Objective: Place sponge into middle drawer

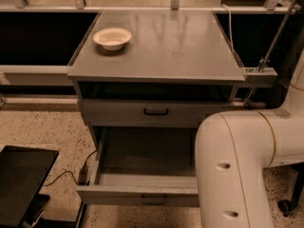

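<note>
Atop grey cabinet [180, 51]: white bowl [112, 38], back-left; drawer [137, 194] below pulled out; speckled floor [42, 127] around cabinet; robot arm [237, 175] front-right; gripper off-frame, grip unseen.

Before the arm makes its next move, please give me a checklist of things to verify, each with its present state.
1. Find the pale yellow sponge with green face: cannot tell, not in view.
2. Find the gripper: cannot tell, out of view; only the white arm segment shows, lower right.
3. A drawer open: ok, the lower grey metal drawer is pulled out; the drawer above it is shut.
4. Open drawer is the middle one: cannot tell.
5. Path clear of the white round bowl: ok, it sits on the grey cabinet top.
</note>
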Motion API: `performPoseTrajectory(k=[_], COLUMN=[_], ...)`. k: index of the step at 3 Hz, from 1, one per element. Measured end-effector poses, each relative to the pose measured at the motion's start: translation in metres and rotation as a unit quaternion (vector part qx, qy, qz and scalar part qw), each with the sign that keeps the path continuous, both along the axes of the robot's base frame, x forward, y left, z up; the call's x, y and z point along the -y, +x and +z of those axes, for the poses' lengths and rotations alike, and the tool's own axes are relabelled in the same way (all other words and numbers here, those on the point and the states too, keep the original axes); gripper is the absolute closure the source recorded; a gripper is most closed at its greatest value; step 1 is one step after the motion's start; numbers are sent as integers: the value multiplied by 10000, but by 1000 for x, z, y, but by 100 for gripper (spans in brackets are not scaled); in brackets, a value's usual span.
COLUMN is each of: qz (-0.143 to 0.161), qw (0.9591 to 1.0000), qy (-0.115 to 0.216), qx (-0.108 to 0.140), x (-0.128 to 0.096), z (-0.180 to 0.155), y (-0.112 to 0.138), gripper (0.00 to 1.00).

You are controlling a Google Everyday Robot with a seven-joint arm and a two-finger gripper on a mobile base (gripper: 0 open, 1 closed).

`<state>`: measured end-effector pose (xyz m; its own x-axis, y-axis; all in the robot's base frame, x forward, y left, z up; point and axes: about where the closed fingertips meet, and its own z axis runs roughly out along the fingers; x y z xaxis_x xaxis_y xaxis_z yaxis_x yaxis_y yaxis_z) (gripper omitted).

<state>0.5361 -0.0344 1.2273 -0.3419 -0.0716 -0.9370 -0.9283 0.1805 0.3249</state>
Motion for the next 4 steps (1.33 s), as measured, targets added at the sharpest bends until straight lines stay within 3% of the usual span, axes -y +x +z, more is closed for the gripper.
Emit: performPoseTrajectory(k=[1, 3, 4], qz=[102, 39, -527], qw=[9989, 9989, 9978], qy=[90, 203, 149], qx=[-449, -422, -374], x=[-11, -12, -14], z=[10, 3, -69], y=[2, 9, 56], gripper=[100, 100, 100])
